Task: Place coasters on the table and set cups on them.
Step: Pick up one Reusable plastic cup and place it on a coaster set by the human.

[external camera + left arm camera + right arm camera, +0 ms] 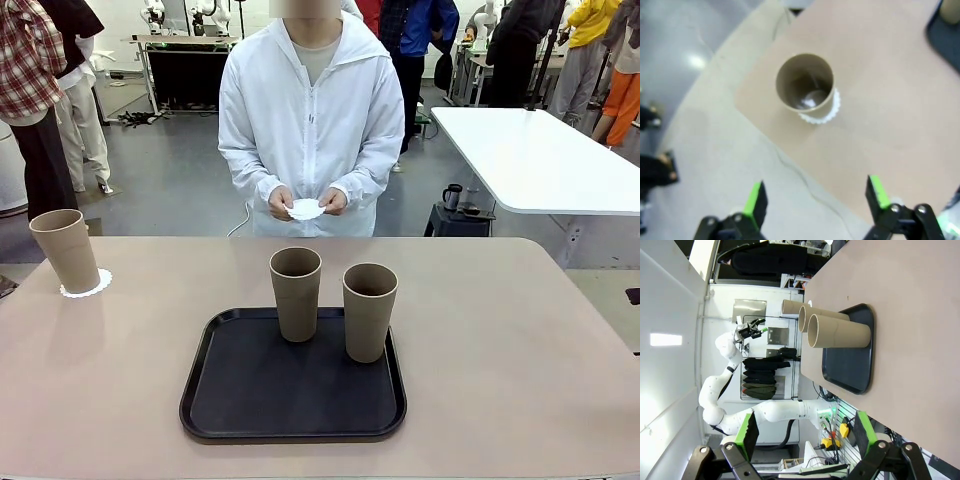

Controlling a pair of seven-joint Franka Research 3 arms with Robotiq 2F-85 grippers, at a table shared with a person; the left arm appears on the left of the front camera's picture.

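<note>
– On the table (520, 350), far over on the robot's left side, the first cup (65, 248) stands up straight on the first coaster (86, 288). The lacy white edge peeks out around the cup's bottom.
– Where are the other cups?
– The second cup (296, 292) and the third cup (369, 310) stand side by side on the black tray (290, 425) in the middle of the table. They are close together but not touching.
– Is there another coaster?
– Yes. The person at the far side holds the second coaster (306, 209) in both hands (282, 203), in front of a white jacket.
– What about the left gripper?
– The left gripper (815, 197) hangs high above the first cup, a bit to one side. Its green fingers are spread wide and hold nothing.
– And the right gripper?
– The right gripper (805, 432) is spread wide too, with nothing between its fingers. It is well away from the tray and looks across at the cups there.
</note>
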